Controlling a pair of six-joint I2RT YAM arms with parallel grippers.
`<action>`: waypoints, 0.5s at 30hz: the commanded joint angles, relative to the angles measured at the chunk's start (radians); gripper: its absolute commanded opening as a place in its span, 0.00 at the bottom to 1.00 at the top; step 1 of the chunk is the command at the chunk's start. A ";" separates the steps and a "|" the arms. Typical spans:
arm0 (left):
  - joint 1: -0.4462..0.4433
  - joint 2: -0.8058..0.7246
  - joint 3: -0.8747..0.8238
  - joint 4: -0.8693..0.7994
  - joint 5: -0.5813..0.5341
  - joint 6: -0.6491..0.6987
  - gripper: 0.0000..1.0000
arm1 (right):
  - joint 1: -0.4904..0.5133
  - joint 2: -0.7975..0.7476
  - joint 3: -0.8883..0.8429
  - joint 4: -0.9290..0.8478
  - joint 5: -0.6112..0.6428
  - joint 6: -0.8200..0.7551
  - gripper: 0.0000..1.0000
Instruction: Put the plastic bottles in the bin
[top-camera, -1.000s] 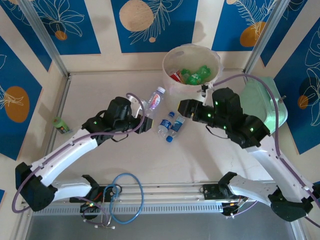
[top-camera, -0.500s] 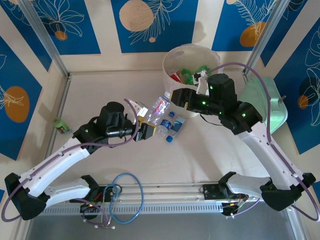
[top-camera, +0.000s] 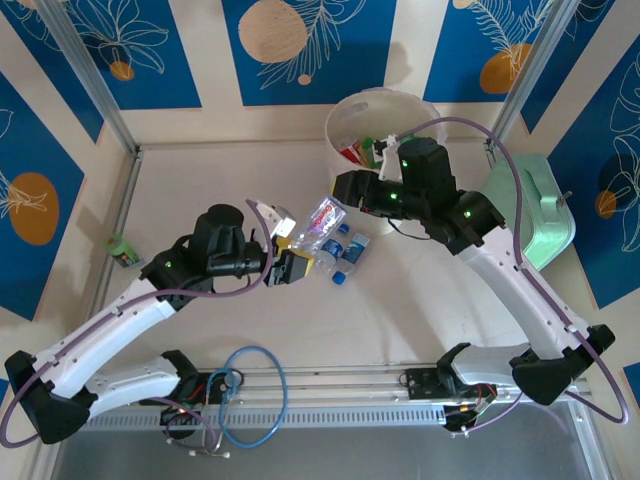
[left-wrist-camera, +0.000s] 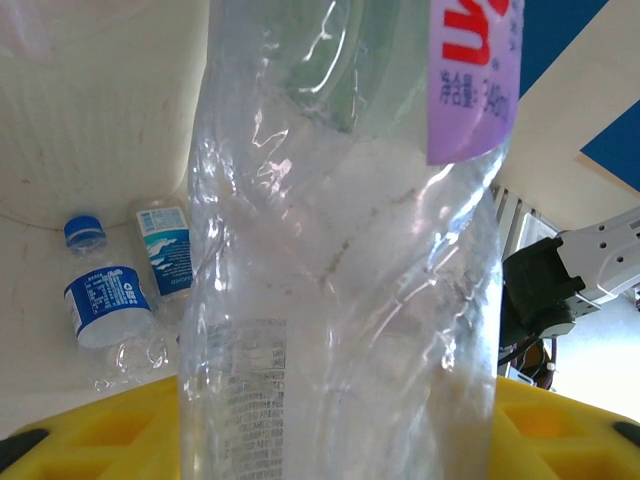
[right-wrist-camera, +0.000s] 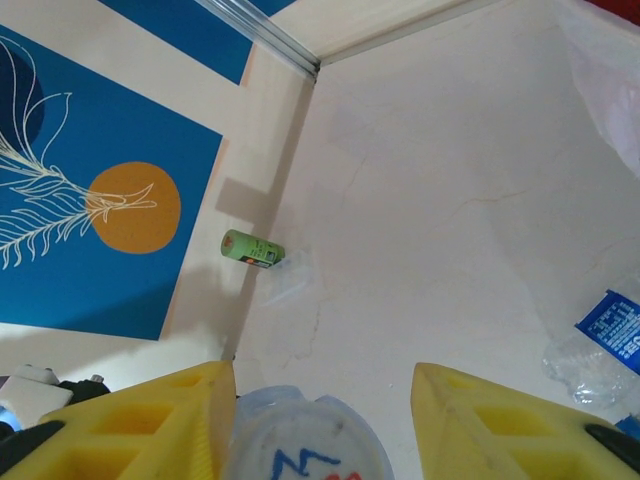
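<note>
My left gripper is shut on the lower end of a clear plastic bottle with a pinkish label, held off the table and slanting up toward the bin. Up close, that bottle stands between the yellow fingers. My right gripper is at the bottle's top end. Its jaws are open around the cap, which lies against the left finger with a gap to the other one. Two blue-labelled bottles lie on the table below. The bin holds green and red-labelled bottles.
A green bottle lies by the left wall, also in the right wrist view as a green bottle. A mint-green case stands right of the bin. A blue hose loop sits by the arm bases.
My left arm has lifted the pink-labelled bottle and swung it right. My right gripper has come left from beside the bin to the bottle's cap, and its jaws have narrowed.
</note>
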 joint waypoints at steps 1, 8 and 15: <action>-0.009 -0.013 -0.003 0.030 0.003 0.001 0.56 | 0.011 -0.004 0.028 0.008 -0.003 -0.016 0.43; -0.009 0.000 -0.009 0.040 -0.037 -0.015 0.61 | 0.017 -0.025 0.023 0.016 0.003 -0.018 0.28; -0.009 0.022 -0.019 0.029 -0.084 -0.013 1.00 | -0.005 -0.020 0.060 0.026 0.022 -0.029 0.23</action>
